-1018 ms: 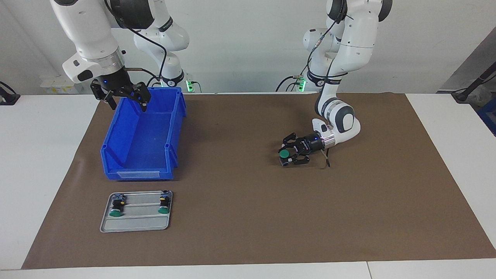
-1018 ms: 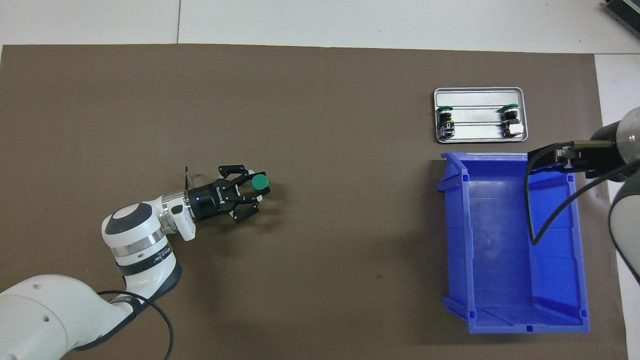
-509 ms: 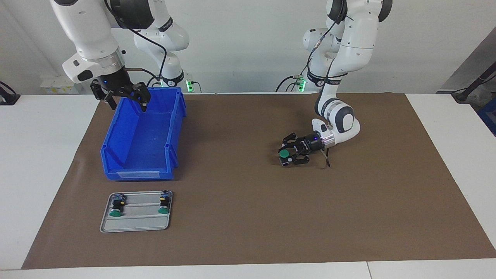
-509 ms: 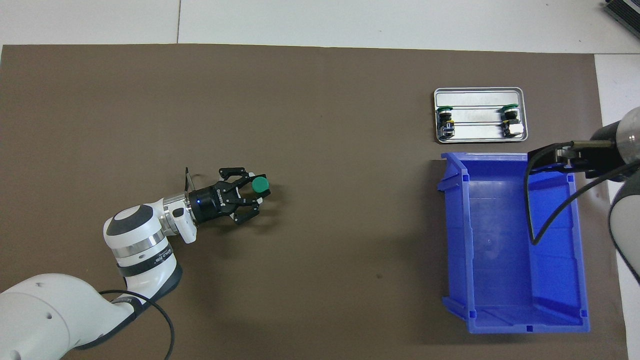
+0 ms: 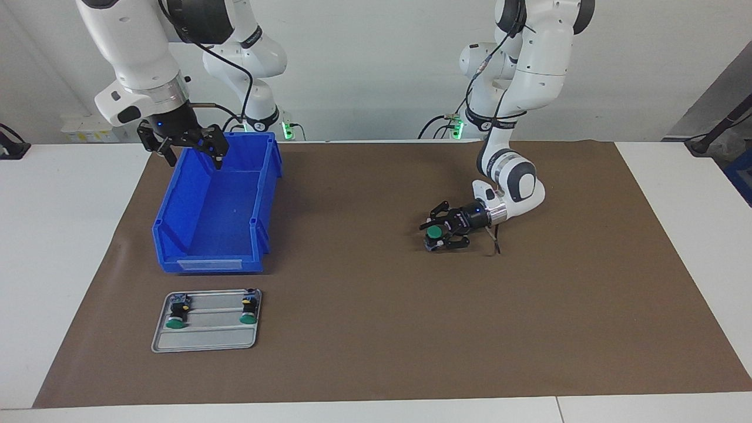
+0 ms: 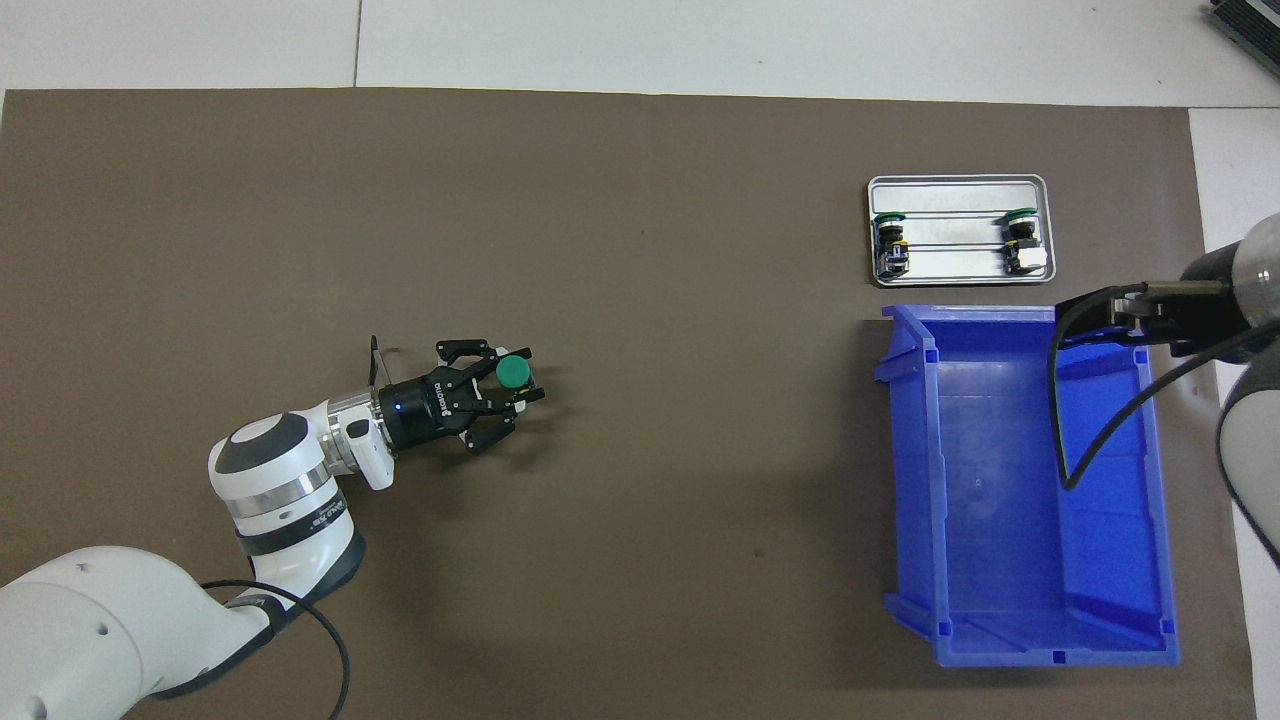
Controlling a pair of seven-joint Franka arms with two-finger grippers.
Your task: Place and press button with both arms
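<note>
The button (image 5: 434, 232) (image 6: 514, 372), green cap up on a short black body, sits at my left gripper (image 5: 433, 234) (image 6: 522, 373), low at the brown mat near its middle. That gripper lies almost level, reaching from the left arm's end of the table. Whether it still grips the button I cannot tell. My right gripper (image 5: 194, 154) hangs open and empty over the end of the blue bin (image 5: 176, 235) (image 6: 910, 480) that is farthest from the robots.
A small metal tray (image 5: 202, 341) (image 6: 955, 185) holds two more green-capped buttons (image 5: 174, 322) (image 5: 247, 319), farther from the robots than the bin. The brown mat (image 5: 376, 329) covers most of the white table.
The left gripper and the button have shifted slightly toward the left arm and a little lower. The right arm has not moved.
</note>
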